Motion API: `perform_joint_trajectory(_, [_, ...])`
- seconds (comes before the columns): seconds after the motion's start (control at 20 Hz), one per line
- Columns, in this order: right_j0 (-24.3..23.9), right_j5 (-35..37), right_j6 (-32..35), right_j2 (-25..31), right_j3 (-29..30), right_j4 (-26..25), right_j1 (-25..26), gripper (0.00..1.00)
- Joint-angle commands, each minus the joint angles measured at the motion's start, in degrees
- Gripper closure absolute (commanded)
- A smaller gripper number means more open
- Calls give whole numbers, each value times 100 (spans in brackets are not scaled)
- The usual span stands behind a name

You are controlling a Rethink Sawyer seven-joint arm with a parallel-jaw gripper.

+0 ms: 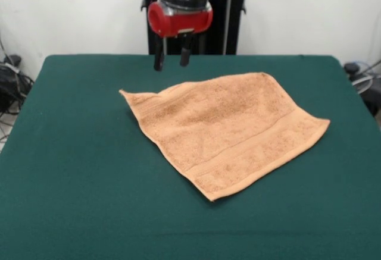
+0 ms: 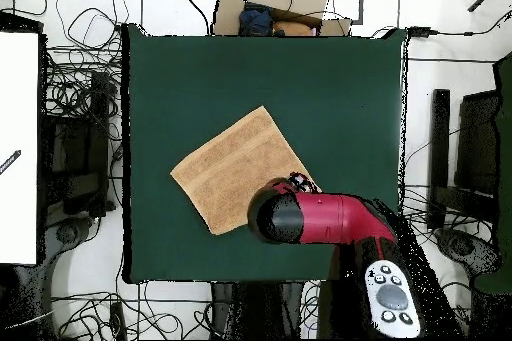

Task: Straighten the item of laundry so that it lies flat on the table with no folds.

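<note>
The item of laundry is a peach-orange towel spread out on the green table, turned like a diamond. A woven band runs near its front right hem, and its left corner is slightly rumpled. My gripper hangs in the air above the table's far side, just beyond the towel's left corner. It is open and holds nothing. In the overhead view the towel lies left of the middle of the table. The red arm covers the towel's lower right corner.
Cables lie on the floor around the table. A cardboard box sits beyond the top edge in the overhead view, and a white panel stands at the left. Dark equipment sits off the table's left side.
</note>
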Motion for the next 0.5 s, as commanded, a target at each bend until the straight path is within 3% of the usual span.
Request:
perform_joint_trajectory(0.05, [250,315,834,297,424,134,-407,0])
perform_joint_trajectory(0.5, [483,-309,1089,36,479,-150,-88,0])
